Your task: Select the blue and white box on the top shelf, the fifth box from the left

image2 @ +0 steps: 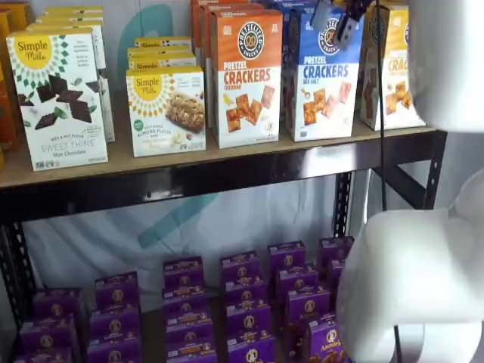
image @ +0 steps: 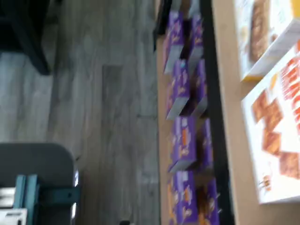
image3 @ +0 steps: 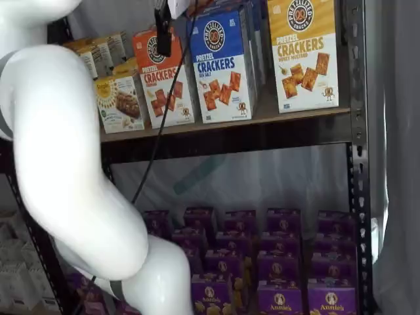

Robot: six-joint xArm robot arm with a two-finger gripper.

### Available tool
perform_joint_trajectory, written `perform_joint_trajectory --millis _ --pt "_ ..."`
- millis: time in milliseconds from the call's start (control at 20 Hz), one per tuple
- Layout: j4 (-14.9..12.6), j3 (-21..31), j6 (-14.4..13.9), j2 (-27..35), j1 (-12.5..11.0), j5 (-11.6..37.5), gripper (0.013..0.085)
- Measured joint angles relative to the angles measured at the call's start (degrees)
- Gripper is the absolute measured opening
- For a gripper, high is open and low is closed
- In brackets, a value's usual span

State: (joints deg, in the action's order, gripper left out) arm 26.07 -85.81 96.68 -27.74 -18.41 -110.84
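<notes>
The blue and white box (image2: pixel 324 83) stands upright on the top shelf (image2: pixel 227 165), between an orange-topped box and a yellow-topped box; it shows in both shelf views (image3: pixel 223 65). The top shelf also shows in a shelf view (image3: pixel 262 119). My gripper (image2: pixel 335 29) hangs from the view's top edge in front of the box's blue upper part, with a gap between its two fingers and nothing in them. In a shelf view only one black finger (image3: pixel 163 36) shows, over the orange-topped box. The wrist view does not show the blue and white box.
The orange-topped cheddar box (image2: pixel 246 79) and the yellow-topped box (image3: pixel 305 56) flank the target. Simple Mills boxes (image2: pixel 166 110) stand further left. Small purple boxes (image2: pixel 242 302) fill the lower level. My white arm (image3: pixel 72 164) and a cable (image2: pixel 380 113) hang in front of the shelves.
</notes>
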Motion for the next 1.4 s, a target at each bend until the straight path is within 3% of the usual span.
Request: perform_joint_trajectory --millis 300,450,800,1000,1400 --pt "7.01 -1.35 -0.03 0.07 -4.10 5.93 0.0850" --pt "8.01 -1.39 0.43 0.49 -4.63 11.27 0.0850" --pt "3.36 -5.39 2.18 6.48 -2.42 18.20 0.0850" --pt "-0.06 -8.12 2.79 10.49 -0.80 18.86 0.0850" --pt "-3.37 -8.90 3.22 13.81 1.08 20.00 0.0850"
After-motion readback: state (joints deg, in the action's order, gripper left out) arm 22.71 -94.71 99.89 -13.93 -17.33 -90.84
